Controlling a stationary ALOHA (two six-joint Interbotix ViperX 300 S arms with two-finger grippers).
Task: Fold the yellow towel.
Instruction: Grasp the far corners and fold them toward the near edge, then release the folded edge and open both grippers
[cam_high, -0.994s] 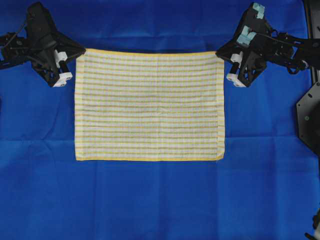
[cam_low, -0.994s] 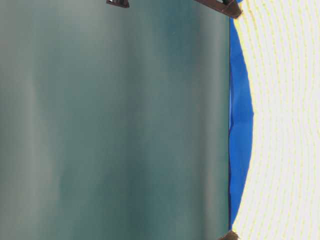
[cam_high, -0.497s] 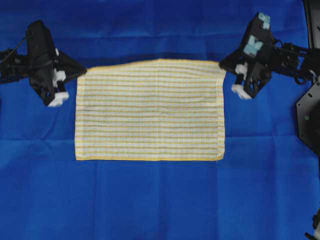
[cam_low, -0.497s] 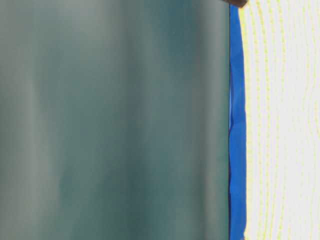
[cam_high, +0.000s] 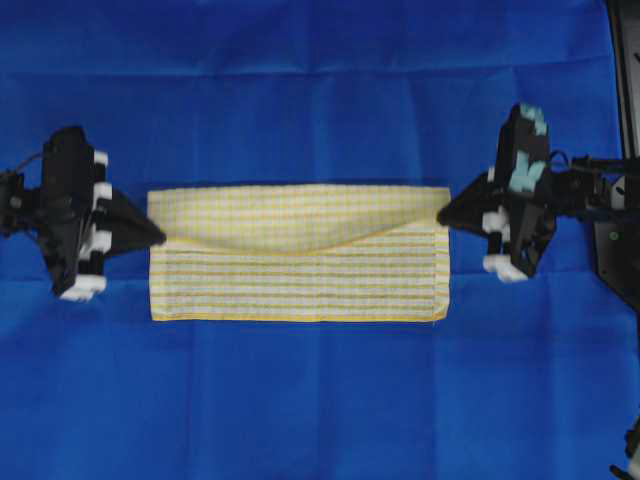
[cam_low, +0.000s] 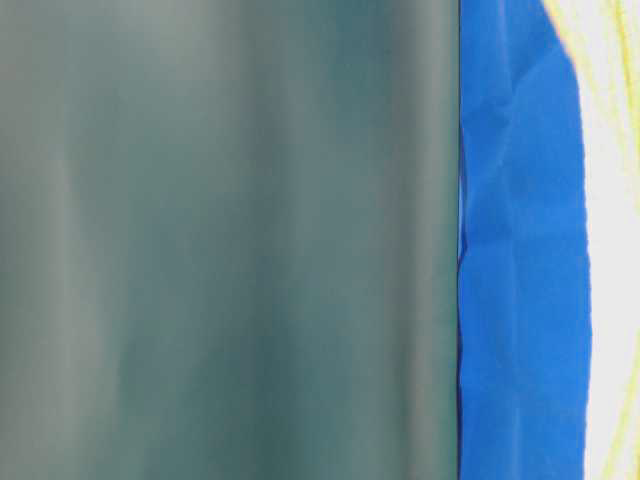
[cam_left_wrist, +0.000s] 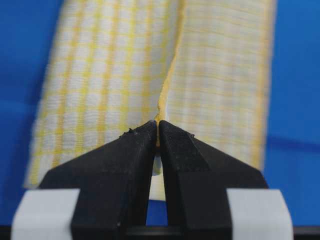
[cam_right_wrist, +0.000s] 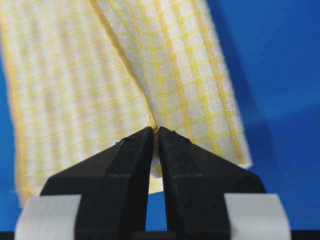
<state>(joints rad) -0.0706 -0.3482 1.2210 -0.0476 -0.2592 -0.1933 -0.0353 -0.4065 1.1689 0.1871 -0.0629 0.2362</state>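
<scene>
Tabletop covered by a plain blue sheet (cam_high: 320, 400), creased. Overhead view: yellow towel (cam_high: 300, 290) lies mid-sheet, its far half lifted and carried over toward the near hem; a second ago it lay flat and full-size with both arms at the far corners. Left end effector (cam_high: 158, 237) and right end effector (cam_high: 441, 217) each pinch a far corner, now about halfway across the cloth, and the raised edge sags in the middle. Near hem has not moved. Table-level view: mostly a blurred grey-green backdrop, a wider blue strip than before, towel only at the right edge, so the cloth has pulled away from that camera. Left wrist view: black fingers (cam_left_wrist: 125, 165) clamped narrow on the yellow hem, checked underside on the left, top face on the right. Right wrist view: fingers (cam_right_wrist: 190, 170) likewise clamped on a hem corner, cloth fanning out behind. Judgement: first fold roughly half done; corners likely need to reach the near hem before release
</scene>
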